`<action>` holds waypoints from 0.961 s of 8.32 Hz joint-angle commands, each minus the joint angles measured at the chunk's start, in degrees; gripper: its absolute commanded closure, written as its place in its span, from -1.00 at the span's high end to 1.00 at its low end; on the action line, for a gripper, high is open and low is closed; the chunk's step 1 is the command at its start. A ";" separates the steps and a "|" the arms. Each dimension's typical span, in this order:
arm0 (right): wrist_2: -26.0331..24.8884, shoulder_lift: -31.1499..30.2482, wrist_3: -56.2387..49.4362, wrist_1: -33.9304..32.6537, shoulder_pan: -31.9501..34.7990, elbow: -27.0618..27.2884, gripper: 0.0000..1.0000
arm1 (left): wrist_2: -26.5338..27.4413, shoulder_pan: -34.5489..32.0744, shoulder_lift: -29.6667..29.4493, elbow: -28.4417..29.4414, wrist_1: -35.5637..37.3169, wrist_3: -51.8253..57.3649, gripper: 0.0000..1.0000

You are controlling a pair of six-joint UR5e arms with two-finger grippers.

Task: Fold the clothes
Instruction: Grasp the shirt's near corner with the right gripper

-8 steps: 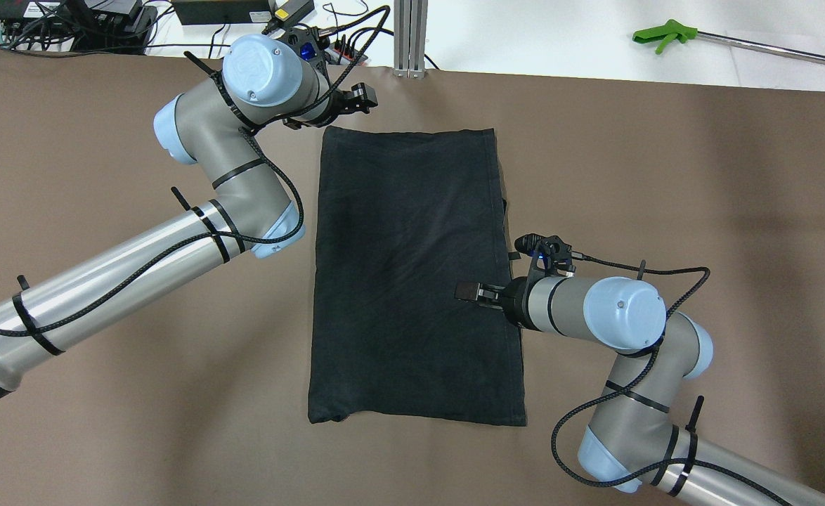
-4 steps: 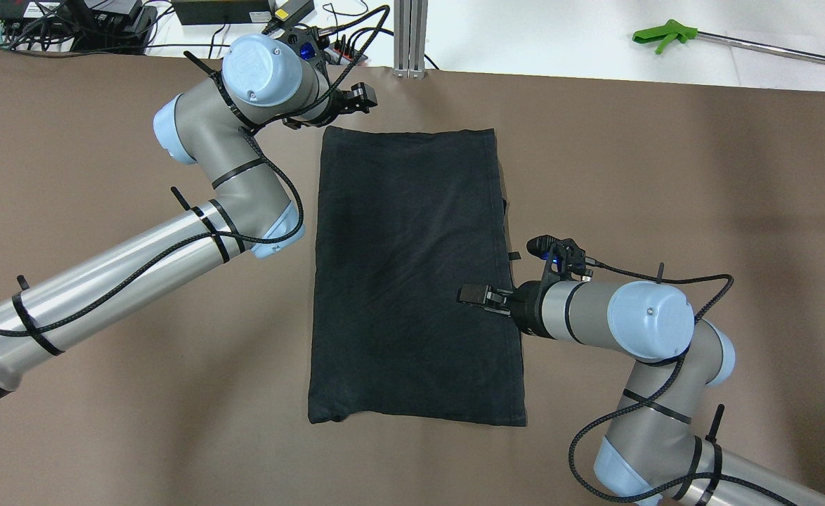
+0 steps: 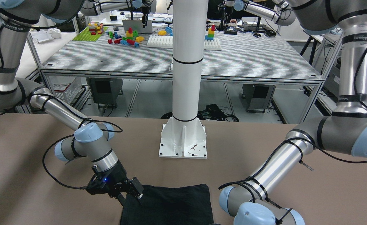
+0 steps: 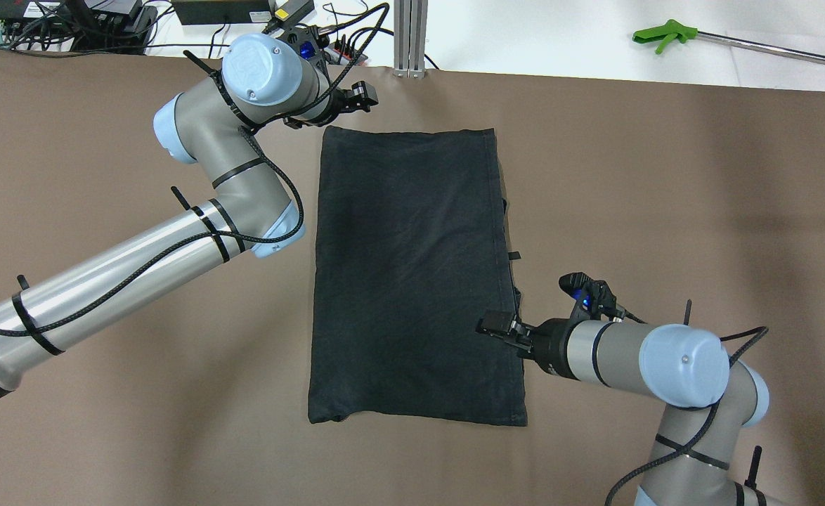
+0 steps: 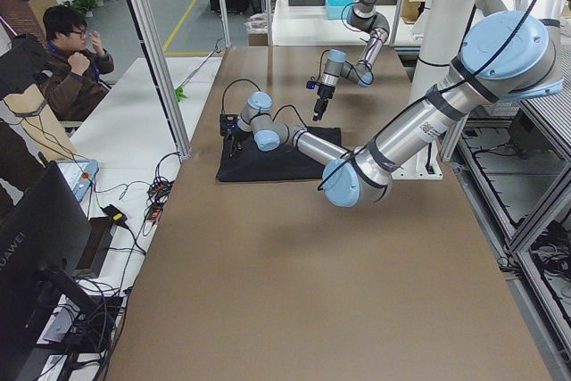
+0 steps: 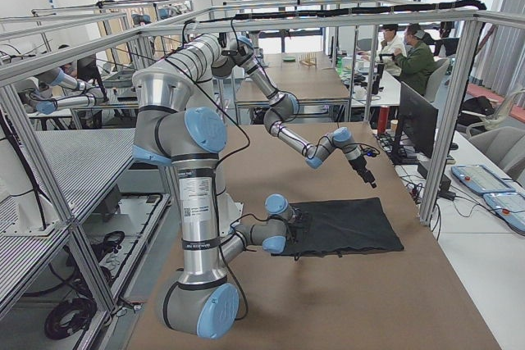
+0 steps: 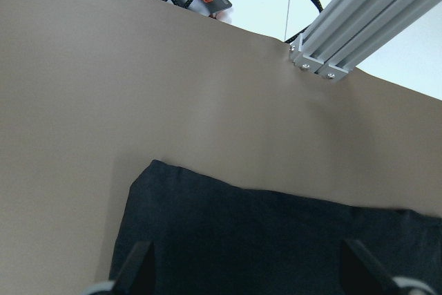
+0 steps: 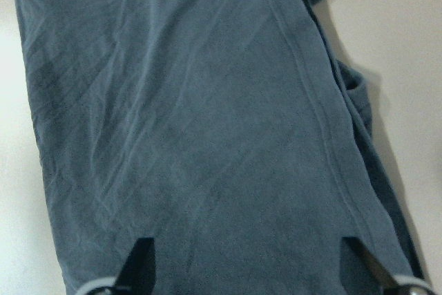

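Black right gripper (image 4: 498,327), jaws apart, hangs over the near right hem of the matte black rectangular cloth (image 4: 412,274) lying flat on the brown table (image 4: 665,211), long axis pointing away from the robot; left gripper (image 4: 362,98), also spread, flanks its far-left corner.

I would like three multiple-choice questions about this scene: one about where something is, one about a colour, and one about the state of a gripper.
1. Where is the left gripper?
A. by the far left corner of the cloth
B. over the cloth's middle
C. at the cloth's near right corner

2. What colour is the cloth?
A. white
B. black
C. green

3. How is the right gripper?
A. shut on the cloth
B. shut on nothing
C. open and empty

Answers:
1 A, the overhead view shows it just beside that corner.
2 B, it is plain black in the overhead view.
3 C, its wrist view shows it spread wide over flat cloth, with nothing held.
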 commanded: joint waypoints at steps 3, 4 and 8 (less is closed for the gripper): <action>-8.15 -0.19 2.56 -0.25 -8.35 -2.83 0.88 | 1.63 0.18 0.09 -0.23 -0.12 -0.26 0.89; -8.15 0.16 2.39 -0.25 -8.61 -4.58 0.88 | 1.63 0.18 0.17 -0.14 -0.12 -0.17 0.89; -8.24 5.33 2.65 -0.34 -8.79 -8.81 0.84 | 1.98 0.26 0.26 0.21 0.06 0.27 0.89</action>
